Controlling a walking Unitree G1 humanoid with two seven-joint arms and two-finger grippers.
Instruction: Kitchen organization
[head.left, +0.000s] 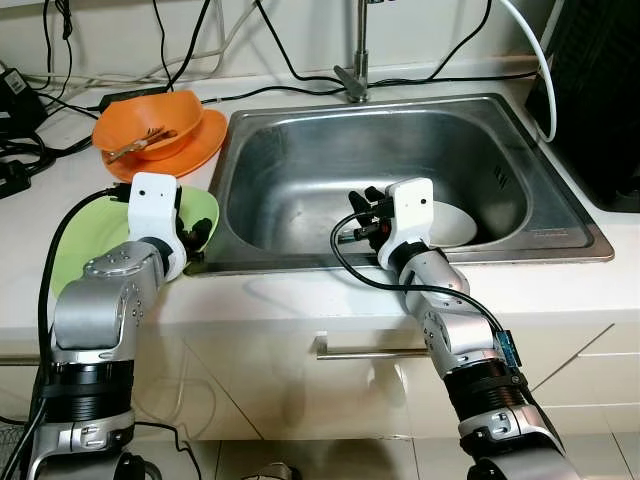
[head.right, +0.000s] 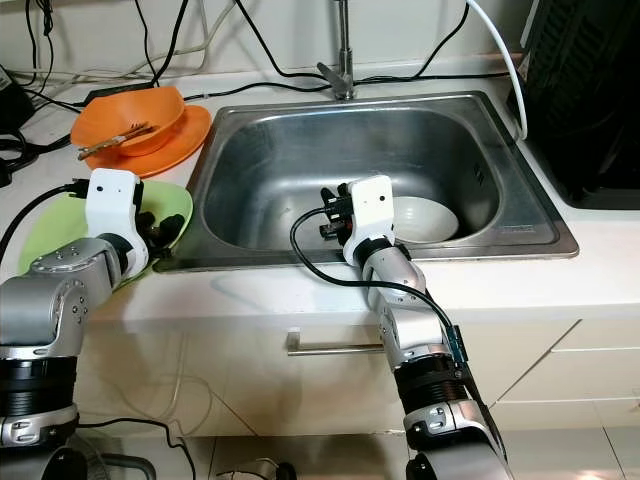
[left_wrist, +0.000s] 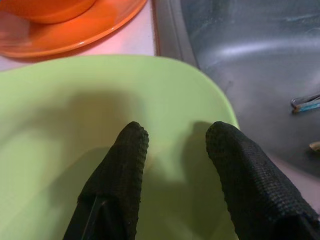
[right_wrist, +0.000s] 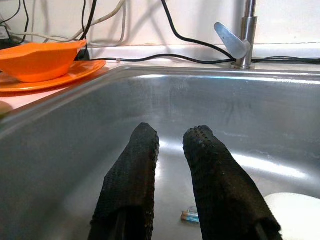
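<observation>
Countertop (head.left: 300, 300) of pale stone is seen from above, with a steel sink (head.left: 300, 150) set into it. At the far left, an orange bowl (head.left: 150, 120) is stacked on an orange plate (head.left: 195, 145), and a utensil (head.left: 138, 146) is laid across the bowl. Just in front of these, a light green plate (head.left: 75, 240) is lying on the counter beside the sink's left rim.

The left arm is bent at the elbow and raised over the counter edge, so that the left gripper (left_wrist: 175, 150) is held low over the green plate; its two black fingers (left_wrist: 122, 165) are spread apart with only the plate's surface between them, and nothing is gripped.

Further right, the right arm is angled up from below the counter and reached over the front rim into the basin. The right gripper (right_wrist: 170, 150) is held above the sink floor, its fingers (right_wrist: 132, 175) parted by a narrow gap and empty. A white bowl (head.left: 455, 222) is resting in the basin just to the right of this gripper, and a small object (right_wrist: 190, 216) is lying on the sink floor. A faucet (head.left: 355, 60) is mounted behind the sink, with black cables (head.left: 180, 40) trailing along the back wall.
</observation>
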